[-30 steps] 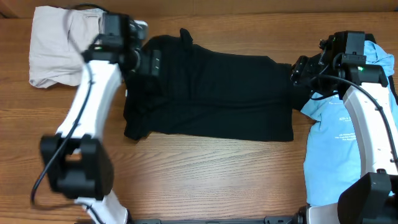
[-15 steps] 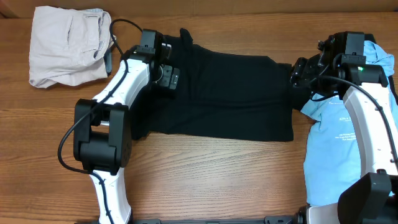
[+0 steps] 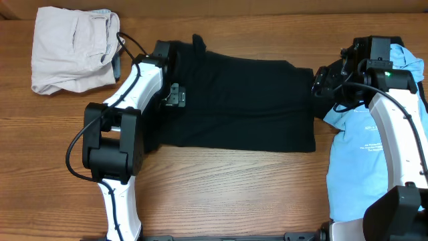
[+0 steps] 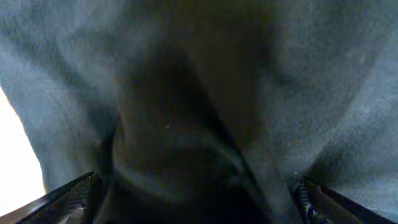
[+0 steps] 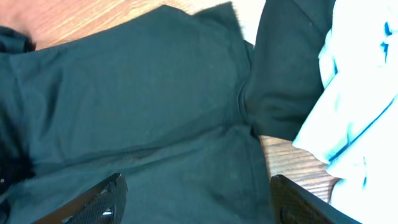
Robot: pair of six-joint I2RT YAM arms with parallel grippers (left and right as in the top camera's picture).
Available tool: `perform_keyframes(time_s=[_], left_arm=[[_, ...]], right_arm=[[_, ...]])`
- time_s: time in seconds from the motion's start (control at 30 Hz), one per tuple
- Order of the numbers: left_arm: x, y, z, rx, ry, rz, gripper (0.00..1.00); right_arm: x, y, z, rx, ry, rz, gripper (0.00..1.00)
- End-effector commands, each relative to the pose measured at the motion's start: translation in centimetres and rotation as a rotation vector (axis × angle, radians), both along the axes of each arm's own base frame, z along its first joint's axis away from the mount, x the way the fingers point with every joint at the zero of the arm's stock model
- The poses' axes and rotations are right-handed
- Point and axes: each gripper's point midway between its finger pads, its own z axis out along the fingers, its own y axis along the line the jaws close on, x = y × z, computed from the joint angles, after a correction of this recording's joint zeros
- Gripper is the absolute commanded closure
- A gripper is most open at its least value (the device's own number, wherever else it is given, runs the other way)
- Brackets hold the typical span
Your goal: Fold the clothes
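Observation:
A large black shirt (image 3: 234,100) lies spread across the middle of the wooden table. My left gripper (image 3: 175,96) is open low over the shirt's left part; the left wrist view shows its fingers (image 4: 193,199) wide apart round a dark fold of black cloth (image 4: 186,124). My right gripper (image 3: 319,84) is open above the shirt's right edge; the right wrist view shows its fingers (image 5: 196,202) spread over the black cloth (image 5: 137,106), nothing held. Pale beige trousers (image 3: 70,47) lie bunched at the far left. Light-blue T-shirts (image 3: 364,147) lie at the right.
The light-blue cloth (image 5: 360,93) shows at the right of the right wrist view, next to bare wood (image 5: 292,162). Bare wooden table (image 3: 227,194) runs along the front. The right arm (image 3: 394,134) lies over the blue shirts.
My left arm has moved a little toward the front over the black shirt and come down over its left part. The right arm has barely moved.

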Motion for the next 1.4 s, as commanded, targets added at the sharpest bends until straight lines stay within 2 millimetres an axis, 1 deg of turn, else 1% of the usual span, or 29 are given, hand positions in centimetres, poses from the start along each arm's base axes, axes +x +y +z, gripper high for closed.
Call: perform_keyframes(time_s=[0.0,0.2,0.27,0.33,0.4,0.47,0.57,0.6,0.63,0.67,0.7,0.77,0.83,0.87,0.93,1.03,1.07,1.17,1.37], left_arm=[[-4.8,2.3,-4.0,0.105,0.210,0.073,0.00],[-7.6,2.6,-3.3,0.124,0.326,0.079,0.00],[-8.2,2.5,-3.1,0.117,0.354,0.080,0.00],[-8.2,2.5,-3.0,0.118,0.355,0.079,0.00],[-7.5,2.6,-2.3,0.108,0.331,0.078,0.00],[-5.6,2.3,-0.3,0.066,0.275,0.074,0.00],[-1.7,1.2,4.0,0.001,0.135,0.029,0.00],[0.0,0.7,6.1,-0.024,0.063,-0.002,0.00],[2.7,-0.3,9.7,-0.066,-0.058,-0.067,0.00],[4.5,-1.4,12.1,-0.101,-0.141,-0.132,0.00],[5.7,-2.2,13.7,-0.127,-0.198,-0.201,0.00],[8.0,-3.9,16.4,-0.164,-0.318,-0.345,0.00],[10.2,-4.7,17.8,-0.161,-0.421,-0.405,0.00],[11.2,-4.9,18.0,-0.156,-0.457,-0.419,0.00],[12.6,-5.0,17.5,-0.153,-0.496,-0.424,0.00],[14.2,-4.8,15.2,-0.162,-0.499,-0.394,0.00],[14.7,-4.9,14.1,-0.170,-0.492,-0.378,0.00],[15.5,-5.2,11.4,-0.187,-0.472,-0.353,0.00],[16.8,-5.6,6.9,-0.223,-0.452,-0.243,0.05]], right_arm=[[0.1,-0.2,0.8,-0.007,-0.023,0.013,0.23],[-0.7,-0.2,0.4,-0.004,0.015,0.017,0.23],[-1.0,-0.1,0.3,-0.004,0.027,0.020,0.23],[-1.0,-0.1,0.3,-0.004,0.028,0.021,0.23],[-0.8,-0.1,0.5,-0.013,0.011,0.038,0.23],[-0.3,-0.2,0.9,-0.018,-0.010,0.043,0.23],[0.5,-0.1,2.1,-0.020,-0.052,0.056,0.23],[0.8,0.1,2.6,-0.016,-0.071,0.073,0.23],[1.3,0.3,3.6,-0.009,-0.103,0.081,0.23],[1.5,0.3,4.1,-0.009,-0.116,0.082,0.23],[1.7,0.3,4.3,-0.011,-0.123,0.082,0.23],[1.8,0.3,4.6,-0.008,-0.132,0.084,0.23],[1.8,0.4,4.6,-0.005,-0.130,0.086,0.23],[1.7,0.4,4.5,-0.004,-0.127,0.085,0.23],[1.6,0.4,4.4,-0.004,-0.121,0.085,0.23],[1.4,0.4,4.4,-0.003,-0.114,0.085,0.23],[1.4,0.4,4.4,-0.004,-0.114,0.085,0.23],[1.4,0.3,4.3,-0.007,-0.114,0.083,0.23],[1.3,0.2,4.1,-0.012,-0.105,0.080,0.23]])
